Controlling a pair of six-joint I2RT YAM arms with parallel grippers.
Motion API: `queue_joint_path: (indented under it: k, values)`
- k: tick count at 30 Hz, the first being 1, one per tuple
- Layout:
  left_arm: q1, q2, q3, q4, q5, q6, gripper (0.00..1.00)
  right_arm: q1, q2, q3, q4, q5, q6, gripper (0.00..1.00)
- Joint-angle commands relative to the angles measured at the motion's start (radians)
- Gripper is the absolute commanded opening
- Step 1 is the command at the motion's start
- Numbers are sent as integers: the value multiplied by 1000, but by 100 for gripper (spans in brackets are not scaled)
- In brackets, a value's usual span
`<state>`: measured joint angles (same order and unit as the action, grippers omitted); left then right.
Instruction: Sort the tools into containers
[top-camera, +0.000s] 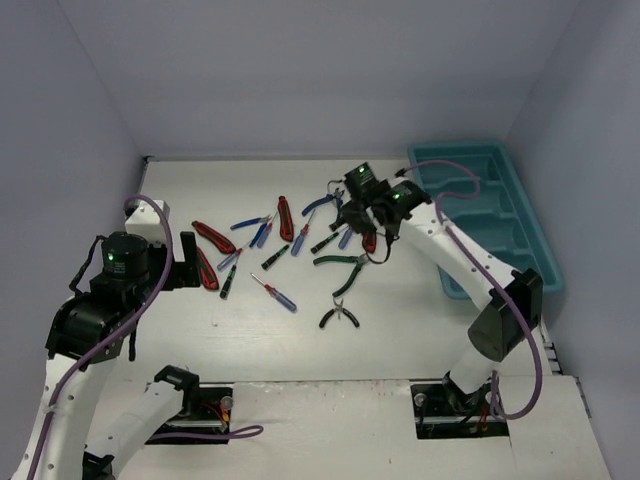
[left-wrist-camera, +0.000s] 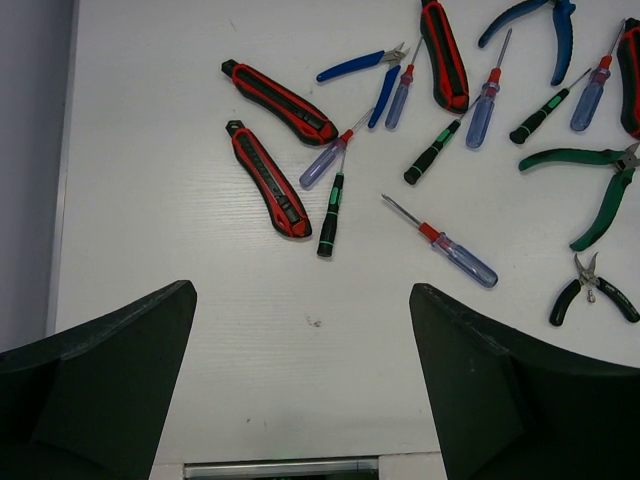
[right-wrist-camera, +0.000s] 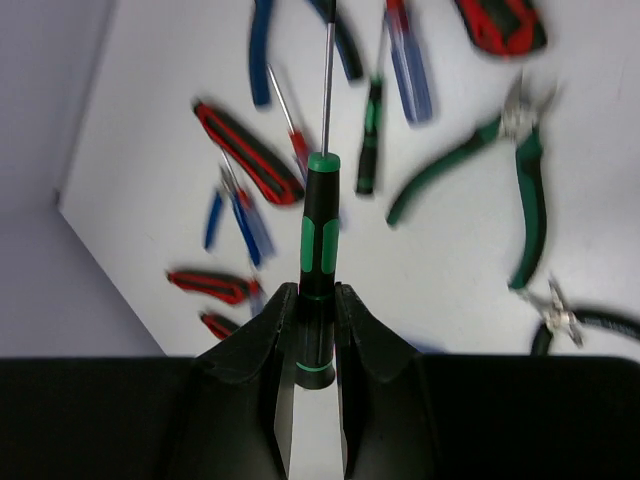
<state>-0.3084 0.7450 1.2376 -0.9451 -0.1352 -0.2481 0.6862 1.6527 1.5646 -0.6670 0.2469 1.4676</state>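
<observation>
Screwdriver (right-wrist-camera: 320, 220) clamped in right pincer (right-wrist-camera: 315, 292), left pincer (left-wrist-camera: 300, 290) agape

Robotics lab cell: plain pale walls (top-camera: 300, 70) enclosed the white worktop's (top-camera: 260, 345) far and side edges; left arm (top-camera: 110, 270) and right arm (top-camera: 460, 255) stood bolted at its near edge.

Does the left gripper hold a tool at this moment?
No, the left gripper is open, and only bare table shows between its fingers.

You see: table (left-wrist-camera: 180, 230) matt white, faintly grained | tray (top-camera: 470, 150) smooth teal plastic | green-black screwdriver (right-wrist-camera: 320, 235) satin plastic handle, shiny metal shaft | utility knife (left-wrist-camera: 268, 180) red-black semi-gloss plastic
</observation>
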Motion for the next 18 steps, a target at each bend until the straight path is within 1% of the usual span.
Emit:
queue_joint_path:
  k: [1,2,3,5,9,12,16,18]
  values:
    - [-5,34,58,45,-13,-5,85,-175,38,148,-31,162,-166,0]
    - [-5,43,61,46,-19,-5,85,-217,56,187,-19,181,-204,0]
    - [-5,51,65,45,-23,-4,85,-263,73,223,11,161,-240,0]
    - [-5,79,73,46,-23,-10,85,-377,121,247,122,108,-338,0]
    - [-4,117,96,45,-24,-30,85,-558,233,368,225,76,-446,0]
    - [-3,133,101,48,-23,-41,85,-639,353,491,259,63,-493,0]
    - [-3,142,83,54,-39,-42,85,-740,494,602,312,-28,-505,0]
    - [-3,142,77,53,-38,-52,85,-771,574,652,334,-58,-534,0]
